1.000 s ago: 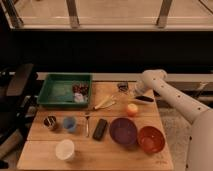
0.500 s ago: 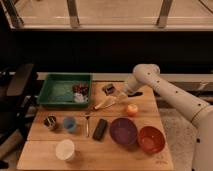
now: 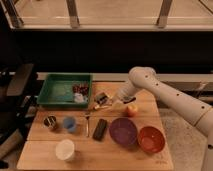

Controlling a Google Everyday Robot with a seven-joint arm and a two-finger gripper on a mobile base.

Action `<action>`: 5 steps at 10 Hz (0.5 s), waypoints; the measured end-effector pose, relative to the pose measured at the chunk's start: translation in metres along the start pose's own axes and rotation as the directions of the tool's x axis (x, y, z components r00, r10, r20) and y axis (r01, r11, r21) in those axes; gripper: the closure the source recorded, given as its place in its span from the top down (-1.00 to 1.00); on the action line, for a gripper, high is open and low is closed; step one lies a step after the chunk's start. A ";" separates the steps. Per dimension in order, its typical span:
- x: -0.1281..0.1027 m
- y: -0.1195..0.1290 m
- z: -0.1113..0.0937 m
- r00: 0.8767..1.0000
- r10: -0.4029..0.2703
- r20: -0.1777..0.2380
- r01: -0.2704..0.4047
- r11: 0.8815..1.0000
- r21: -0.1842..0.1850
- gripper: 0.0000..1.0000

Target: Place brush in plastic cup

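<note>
The white arm is reaching in from the right, bending at its elbow and slanting down and to the left over the far part of the wooden table. The gripper is hanging just right of the green tray, with its fingers drawn tightly together; whether anything is pinched between them cannot be told. A pale cream-yellow utensil is lying just beneath it, and a round orange-yellow fruit is sitting to the right, beside the wrist.

The brush is lying flat on the table, well apart from the gripper and nearer the front, pointing roughly near to far. It is resting between the blue plastic cup on its left and a flat black block on its right. The plastic cup is standing upright, with a small dark metallic cup to its left and a white cup nearer the front edge. A purple bowl and a red bowl are sitting side by side at the near right.
</note>
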 end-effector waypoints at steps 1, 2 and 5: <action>-0.002 0.004 0.001 1.000 -0.002 -0.001 0.002 1.000 -0.007 -1.00; 0.001 0.003 0.000 1.000 0.003 -0.002 -0.003 1.000 -0.005 -1.00; 0.000 0.003 0.000 1.000 0.003 -0.002 -0.003 1.000 -0.005 -1.00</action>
